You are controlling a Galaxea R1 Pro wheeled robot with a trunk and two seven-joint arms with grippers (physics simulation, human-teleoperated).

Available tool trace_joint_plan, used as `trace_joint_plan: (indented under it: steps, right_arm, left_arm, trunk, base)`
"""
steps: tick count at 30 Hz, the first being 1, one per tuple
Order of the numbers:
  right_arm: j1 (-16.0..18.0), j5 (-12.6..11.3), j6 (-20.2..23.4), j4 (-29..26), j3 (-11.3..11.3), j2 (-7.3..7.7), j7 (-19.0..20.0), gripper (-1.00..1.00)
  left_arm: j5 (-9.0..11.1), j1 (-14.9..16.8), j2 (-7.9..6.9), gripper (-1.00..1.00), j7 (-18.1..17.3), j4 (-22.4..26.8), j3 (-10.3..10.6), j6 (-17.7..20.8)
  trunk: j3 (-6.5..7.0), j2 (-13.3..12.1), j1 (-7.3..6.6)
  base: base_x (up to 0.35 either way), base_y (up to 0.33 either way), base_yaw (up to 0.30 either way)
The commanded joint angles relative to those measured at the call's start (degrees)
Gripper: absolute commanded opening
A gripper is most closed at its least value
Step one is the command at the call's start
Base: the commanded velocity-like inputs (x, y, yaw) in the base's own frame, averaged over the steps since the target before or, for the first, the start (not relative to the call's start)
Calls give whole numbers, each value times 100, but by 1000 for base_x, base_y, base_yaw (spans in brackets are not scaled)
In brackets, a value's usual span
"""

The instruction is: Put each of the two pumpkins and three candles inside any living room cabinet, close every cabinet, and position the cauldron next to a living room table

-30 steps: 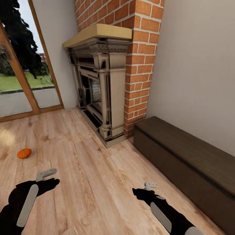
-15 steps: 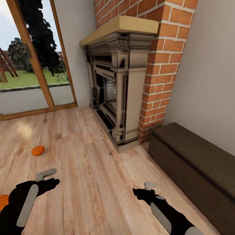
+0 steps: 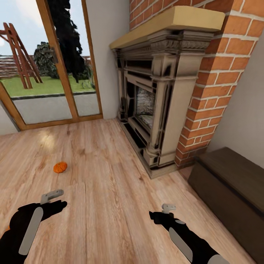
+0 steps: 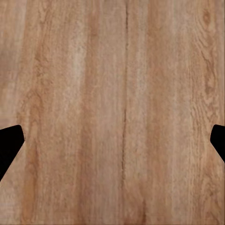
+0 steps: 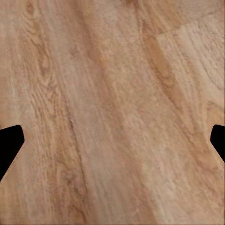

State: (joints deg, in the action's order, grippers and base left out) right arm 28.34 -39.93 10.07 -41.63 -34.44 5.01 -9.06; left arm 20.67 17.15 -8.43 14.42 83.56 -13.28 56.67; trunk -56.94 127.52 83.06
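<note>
Head view has swung leftward over the last second: the fireplace [image 3: 161, 99] and the cabinet [image 3: 234, 190] have slid toward three o'clock, and a pumpkin [image 3: 60, 167] on the floor [image 3: 106, 176] now sits nearer centre, at about twelve o'clock from my left gripper [image 4: 112, 140]. That is my own turning, not the things moving. My judgement is that I am lining up on that pumpkin. Both my left gripper and right gripper [image 5: 112, 140] hang spread wide and empty over bare boards, fingertips at the frame edges.
</note>
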Motion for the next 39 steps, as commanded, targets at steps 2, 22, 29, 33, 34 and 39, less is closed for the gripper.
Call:
trace_joint_plan:
  steps: [2,22,29,33,34,39]
  right_arm:
    - [5,-46,13,-19,-30,9,-56,100]
    - [5,-127,39,-29,5,9,-17,100]
    - [5,-170,39,-13,45,39,-2,100]
    - [5,-190,42,-6,58,43,1,100]
    - [5,-195,43,-6,58,44,1,100]
    - [5,-646,34,-3,54,47,80,100]
  left_arm:
    - [60,1,-1,100,51,2,0,19]
    - [18,-1,13,100,51,4,36,15]
    - [17,-1,18,100,52,3,51,12]
    - [16,-2,25,100,52,2,98,11]
    - [16,-2,25,100,52,2,108,11]
    - [16,0,26,100,52,2,208,11]
  trunk:
    - [-8,2,2]
    - [-10,2,2]
    - [-13,2,2]
    - [-23,2,2]
    - [-26,2,2]
    - [-43,2,2]
  base:
    - [279,182,61]
    - [217,116,-85]
    - [4,2,-275]
    - [0,0,-277]
    - [0,0,-277]
    - [0,0,-274]
